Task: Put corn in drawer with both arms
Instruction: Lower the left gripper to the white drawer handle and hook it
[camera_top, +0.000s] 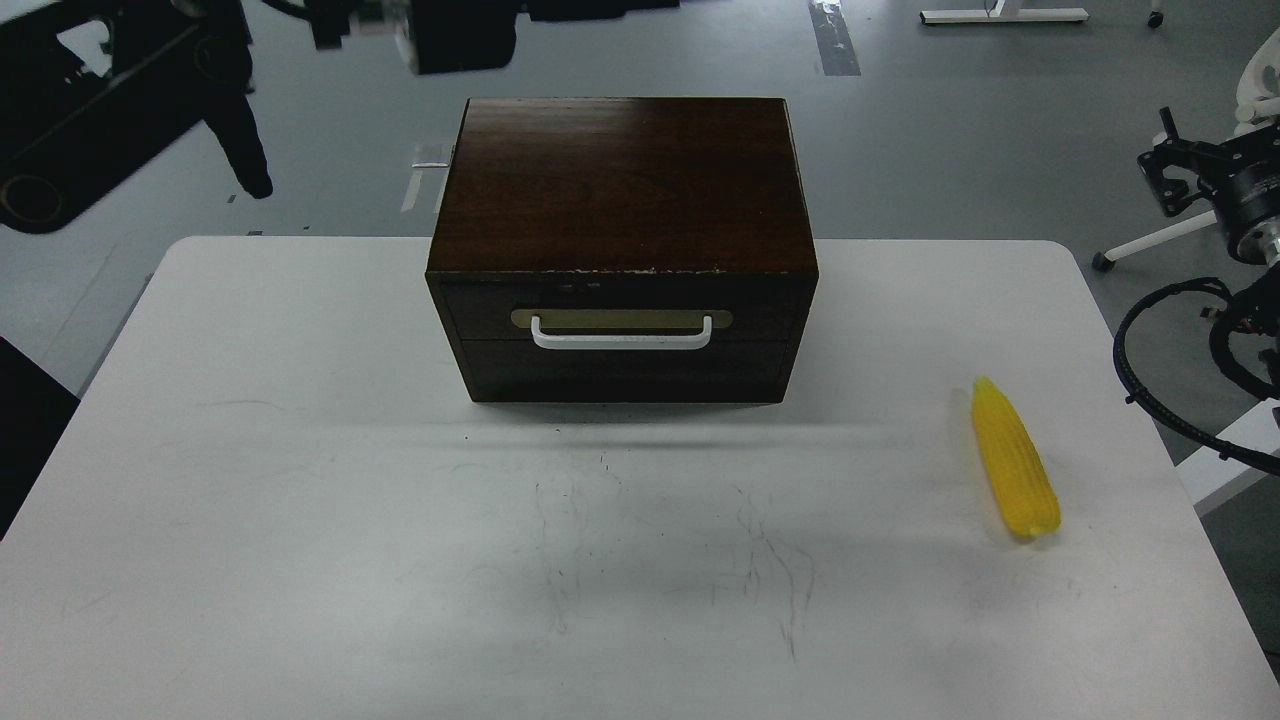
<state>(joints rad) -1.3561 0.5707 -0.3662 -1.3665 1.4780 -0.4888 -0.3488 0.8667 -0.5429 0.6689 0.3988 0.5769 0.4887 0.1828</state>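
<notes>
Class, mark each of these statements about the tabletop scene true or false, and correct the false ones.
1. The drawer is pulled open. False: it is shut, flush with the cabinet front.
2. The corn lies on the table to the right of the cabinet. True.
3. The handle is white. True.
4. The right gripper holds the corn. False: it is off the table's right edge, and the corn lies untouched.
5. The corn's narrow tip points away from the camera. True.
</notes>
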